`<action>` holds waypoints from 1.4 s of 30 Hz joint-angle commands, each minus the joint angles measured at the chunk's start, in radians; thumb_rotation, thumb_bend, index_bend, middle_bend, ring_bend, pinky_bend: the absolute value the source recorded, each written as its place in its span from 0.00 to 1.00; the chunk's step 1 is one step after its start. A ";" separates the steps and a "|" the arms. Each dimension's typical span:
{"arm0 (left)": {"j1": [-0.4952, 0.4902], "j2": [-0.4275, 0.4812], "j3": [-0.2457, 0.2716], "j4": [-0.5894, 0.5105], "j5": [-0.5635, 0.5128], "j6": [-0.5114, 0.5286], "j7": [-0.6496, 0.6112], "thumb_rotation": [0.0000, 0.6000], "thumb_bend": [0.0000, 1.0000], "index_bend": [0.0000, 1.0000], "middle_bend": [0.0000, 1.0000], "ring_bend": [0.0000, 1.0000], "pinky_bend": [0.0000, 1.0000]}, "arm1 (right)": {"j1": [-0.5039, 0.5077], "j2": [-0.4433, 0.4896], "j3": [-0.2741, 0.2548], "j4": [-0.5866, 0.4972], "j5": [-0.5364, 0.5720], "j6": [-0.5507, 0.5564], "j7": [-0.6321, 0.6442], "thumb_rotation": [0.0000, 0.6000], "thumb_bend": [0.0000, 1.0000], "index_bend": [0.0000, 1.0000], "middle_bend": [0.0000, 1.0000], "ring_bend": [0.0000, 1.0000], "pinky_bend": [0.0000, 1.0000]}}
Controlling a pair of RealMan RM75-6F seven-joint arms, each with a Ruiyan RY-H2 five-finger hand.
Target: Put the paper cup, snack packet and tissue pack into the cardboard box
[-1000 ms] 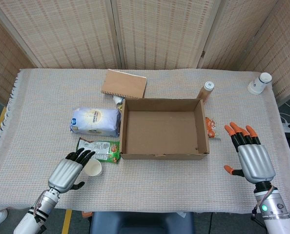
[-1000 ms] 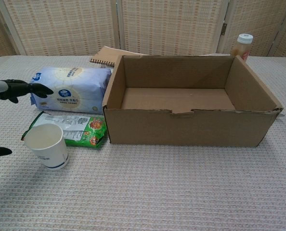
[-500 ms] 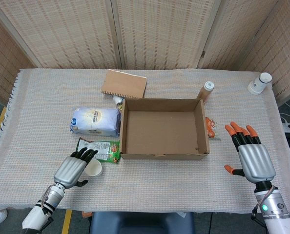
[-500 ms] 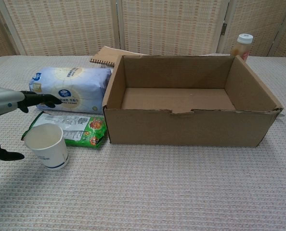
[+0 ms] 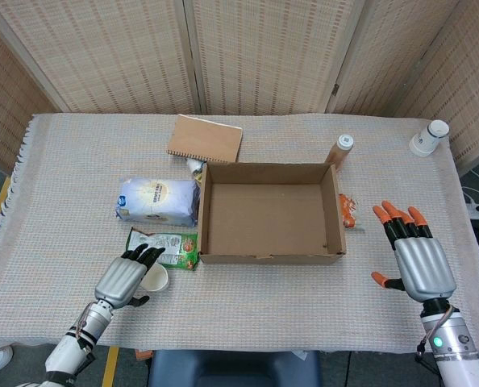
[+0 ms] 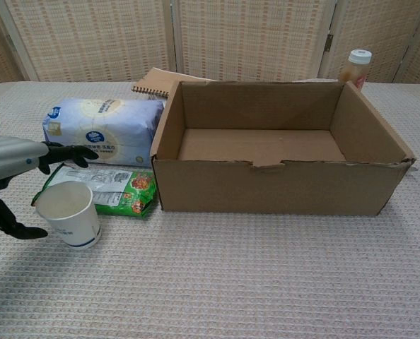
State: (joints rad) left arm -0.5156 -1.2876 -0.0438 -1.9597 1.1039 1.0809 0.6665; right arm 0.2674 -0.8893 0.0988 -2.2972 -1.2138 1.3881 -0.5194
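I have the left hand spread around the upright paper cup, fingers apart and gripping nothing (thumb near its base). The cup stands on the table, touching the snack packet; the cardboard box is unfilled. The right hand hovers flat, splayed, unladen.

I see my left hand silver with black fingers, my right hand silver with orange fingertips. Beside the left sit a white paper cup, green snack packet, pale-blue tissue pack. The cardboard box is brown.
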 commanded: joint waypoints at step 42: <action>-0.005 0.039 0.021 0.001 0.034 0.076 -0.073 1.00 0.25 0.42 0.41 0.28 0.39 | 0.005 0.002 0.003 0.006 0.018 0.003 0.003 1.00 0.07 0.05 0.00 0.00 0.00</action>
State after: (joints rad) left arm -0.5206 -1.2646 -0.0183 -1.9429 1.1375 1.1489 0.5896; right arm 0.2728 -0.8875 0.1017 -2.2907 -1.1954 1.3914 -0.5162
